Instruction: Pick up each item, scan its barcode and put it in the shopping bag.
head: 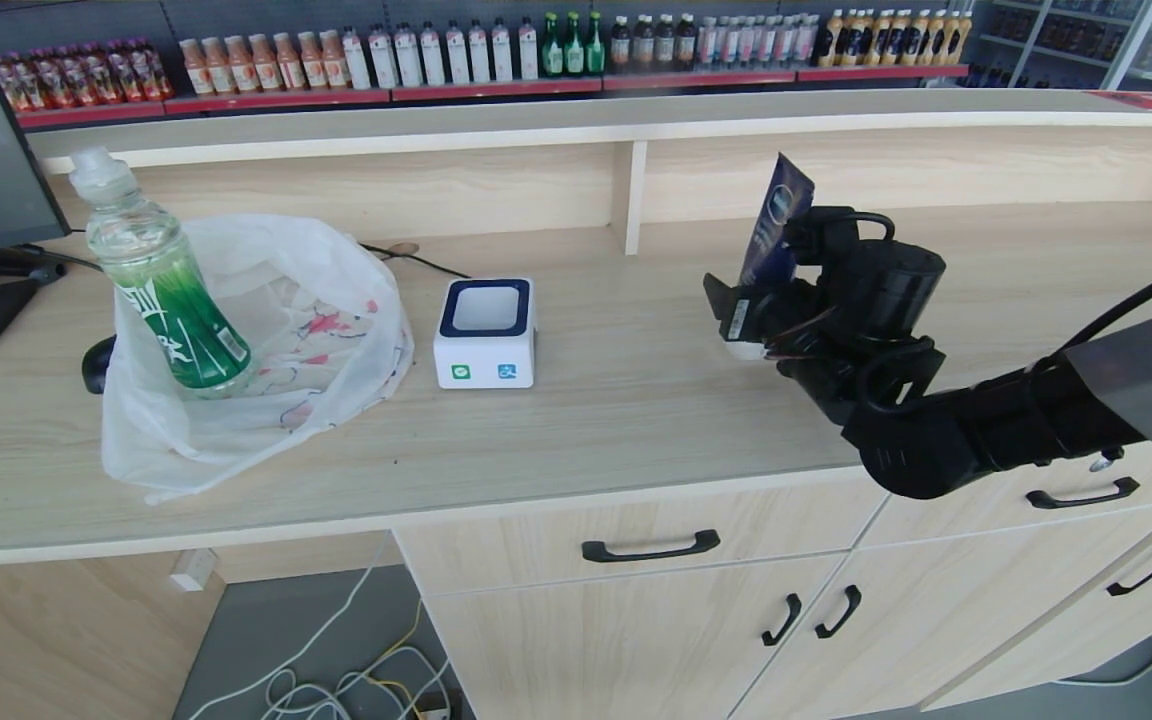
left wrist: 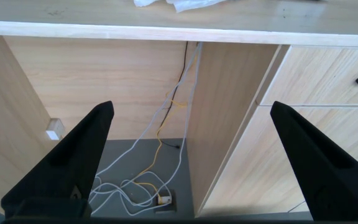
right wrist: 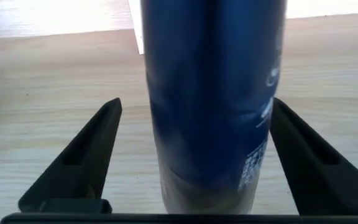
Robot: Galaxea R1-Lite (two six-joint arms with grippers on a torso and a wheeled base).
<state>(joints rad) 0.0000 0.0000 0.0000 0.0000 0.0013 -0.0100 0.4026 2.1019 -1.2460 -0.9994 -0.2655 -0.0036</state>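
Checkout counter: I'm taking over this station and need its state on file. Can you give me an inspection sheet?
Surface: light wood counter, no spills seen.
Job's things: green-labelled bottle tilted in the white shopping bag; scanner right of the bag; blue packet standing upright on the counter.
Clutter: black mouse-like object left of the bag.
Grippers: right gripper closing on the blue packet; left gripper open, low in front of the counter.
Cables: black cable behind the bag; white and yellow cables on the floor under the counter.
Surroundings: shelves of bottles behind; drawers below.
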